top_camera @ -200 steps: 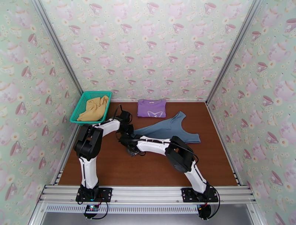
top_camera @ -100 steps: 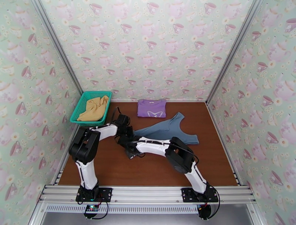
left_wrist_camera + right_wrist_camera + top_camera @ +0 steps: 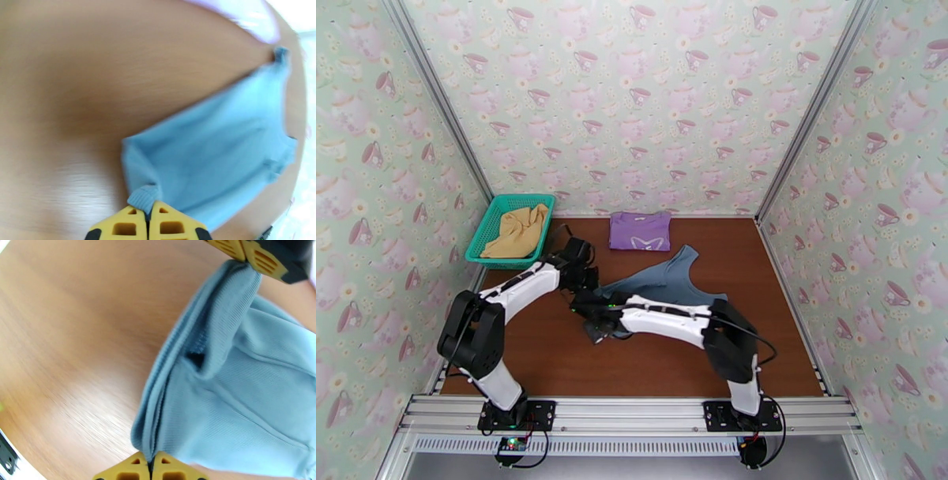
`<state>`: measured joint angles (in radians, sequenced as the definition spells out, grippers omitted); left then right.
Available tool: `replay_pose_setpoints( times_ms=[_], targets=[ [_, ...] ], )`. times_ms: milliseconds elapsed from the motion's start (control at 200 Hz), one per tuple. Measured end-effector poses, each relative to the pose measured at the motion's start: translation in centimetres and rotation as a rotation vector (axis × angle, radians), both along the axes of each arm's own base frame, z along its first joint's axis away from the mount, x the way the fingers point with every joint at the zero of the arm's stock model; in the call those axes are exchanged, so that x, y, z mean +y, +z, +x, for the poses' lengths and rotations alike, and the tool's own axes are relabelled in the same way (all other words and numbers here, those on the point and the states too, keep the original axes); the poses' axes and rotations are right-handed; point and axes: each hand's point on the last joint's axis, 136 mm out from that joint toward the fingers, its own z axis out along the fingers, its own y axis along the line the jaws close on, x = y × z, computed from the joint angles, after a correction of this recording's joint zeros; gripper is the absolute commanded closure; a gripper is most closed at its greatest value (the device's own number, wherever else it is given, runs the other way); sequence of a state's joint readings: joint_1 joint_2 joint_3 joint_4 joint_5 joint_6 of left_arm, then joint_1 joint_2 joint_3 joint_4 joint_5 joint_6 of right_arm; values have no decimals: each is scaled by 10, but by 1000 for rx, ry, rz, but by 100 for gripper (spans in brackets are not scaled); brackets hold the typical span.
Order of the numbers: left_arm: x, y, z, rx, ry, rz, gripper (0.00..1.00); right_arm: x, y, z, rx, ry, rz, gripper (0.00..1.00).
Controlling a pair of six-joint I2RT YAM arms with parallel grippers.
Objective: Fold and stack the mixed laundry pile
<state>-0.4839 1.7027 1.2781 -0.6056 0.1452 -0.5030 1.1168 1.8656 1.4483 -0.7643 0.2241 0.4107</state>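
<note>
Top and wrist views, near to far. My two arms rise from the near edge of the brown wooden worktop [image 3: 632,367] and both reach toward its left-centre, where they meet at the near-left end of the grey-blue garment [image 3: 663,278]. My right jaws, the nearer pair, are pressed together on a folded edge of this garment [image 3: 245,398]; in the right wrist view the ribbed cloth runs straight down between the yellow fingertips [image 3: 173,469]. My left jaws, just beyond and to the left, are clamped on a neighbouring corner of the same hem; in the left wrist view a small ribbed tuft sits pinched between the fingertips [image 3: 170,222], and the rest of the garment [image 3: 221,158] spreads away across the wood. The right wrist view also shows the left fingertips [image 3: 264,260] gripping the hem, with the edge bunched into a thick fold between the two grips. From there the garment lies on the worktop toward the centre and right, a strap pointing to the far side. Beyond it, near the back wall, lies the purple T-shirt [image 3: 640,230], folded flat with its pale print up. At the far left corner stands a teal mesh basket [image 3: 483,230] that holds the crumpled mustard-yellow piece [image 3: 518,229].
</note>
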Motion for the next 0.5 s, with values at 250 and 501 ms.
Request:
replay_pose_setpoints(
  times_ms=[250, 501],
  targets=[
    [-95, 30, 22, -48, -139, -47, 100, -94, 2, 26, -71, -196, -59, 100],
    [-147, -22, 44, 28, -192, 16, 100, -159, -36, 43, -45, -338, -180, 100]
  ],
)
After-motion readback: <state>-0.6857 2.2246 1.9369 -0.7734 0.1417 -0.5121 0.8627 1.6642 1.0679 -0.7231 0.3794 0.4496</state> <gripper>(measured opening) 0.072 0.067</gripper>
